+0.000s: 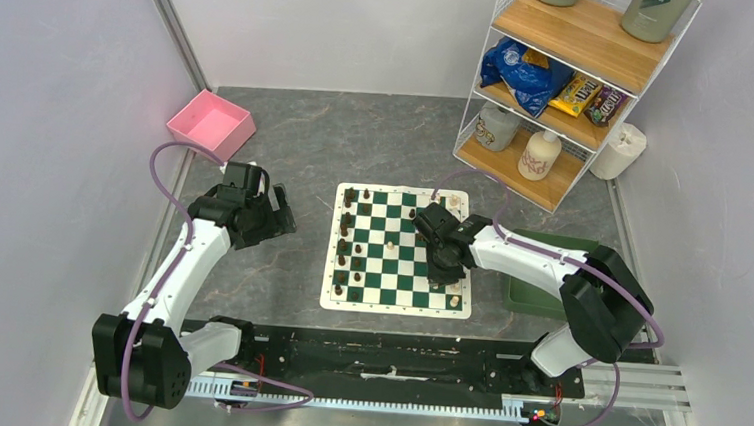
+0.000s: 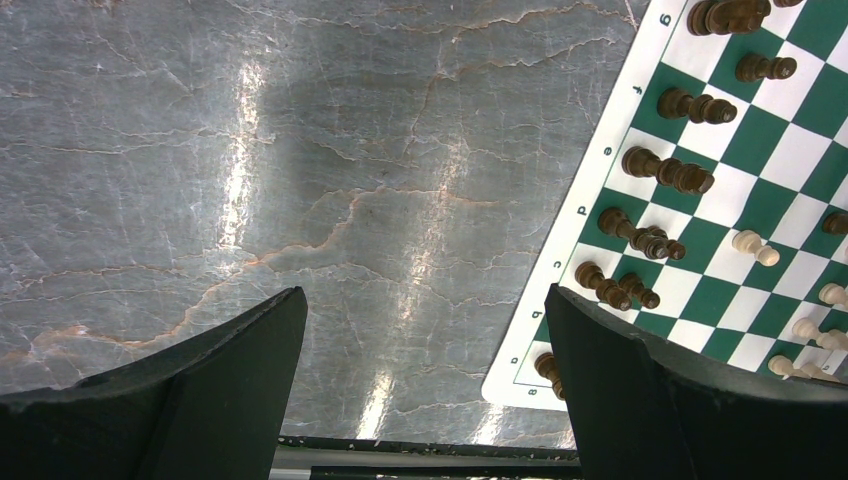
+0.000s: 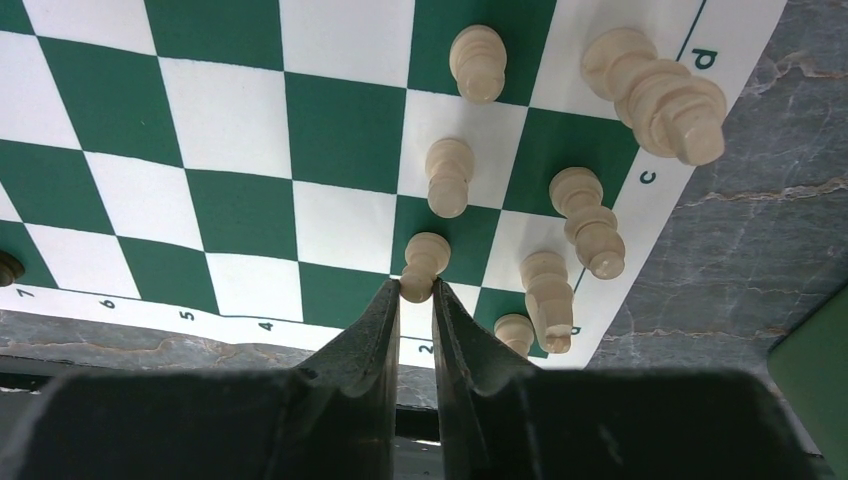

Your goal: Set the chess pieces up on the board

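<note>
Pink bin (image 1: 211,124) sits at 10 o'clock from the board (image 1: 392,305). Wire shelf (image 1: 563,81) at 1 o'clock holds snack bags and bottles, top tier cut off. Green tray (image 1: 538,296) at 4 o'clock is mostly hidden by the right arm. On the board, chess pieces (image 1: 345,233): dark along the 9 o'clock edge, pale at 3 o'clock. Right gripper (image 3: 417,290) is a sliver apart with the pale pawn (image 3: 428,255) at its tips, possibly pinched; cannot tell. Left gripper (image 2: 425,295) gapes wide over the table (image 2: 300,150), holding nothing.

Right gripper (image 1: 446,275) hangs over the board (image 1: 399,277)'s right side, left gripper (image 1: 282,212) off its left edge
</note>
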`<action>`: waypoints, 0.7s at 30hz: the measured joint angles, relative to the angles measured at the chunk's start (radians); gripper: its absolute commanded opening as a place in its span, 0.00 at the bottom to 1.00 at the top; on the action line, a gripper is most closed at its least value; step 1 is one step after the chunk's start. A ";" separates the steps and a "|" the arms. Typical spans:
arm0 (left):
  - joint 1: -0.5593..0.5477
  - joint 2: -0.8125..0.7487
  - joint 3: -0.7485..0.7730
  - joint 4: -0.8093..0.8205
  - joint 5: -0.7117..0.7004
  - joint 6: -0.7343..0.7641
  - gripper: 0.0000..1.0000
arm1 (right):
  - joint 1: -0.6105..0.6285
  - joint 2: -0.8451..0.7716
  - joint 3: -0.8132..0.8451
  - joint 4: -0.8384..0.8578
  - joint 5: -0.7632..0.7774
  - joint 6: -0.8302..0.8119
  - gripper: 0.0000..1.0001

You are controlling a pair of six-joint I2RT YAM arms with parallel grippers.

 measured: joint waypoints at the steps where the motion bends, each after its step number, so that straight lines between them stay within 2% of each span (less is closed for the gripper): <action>1: 0.000 0.000 0.000 0.000 0.000 0.000 0.96 | 0.000 0.000 0.000 0.000 0.000 0.000 0.24; 9: 0.000 0.000 0.000 0.000 0.000 0.000 0.96 | 0.000 0.000 0.000 -0.001 0.001 -0.001 0.24; 21: 0.000 0.000 0.000 0.000 0.000 0.000 0.96 | 0.000 0.000 0.000 -0.017 0.003 -0.005 0.19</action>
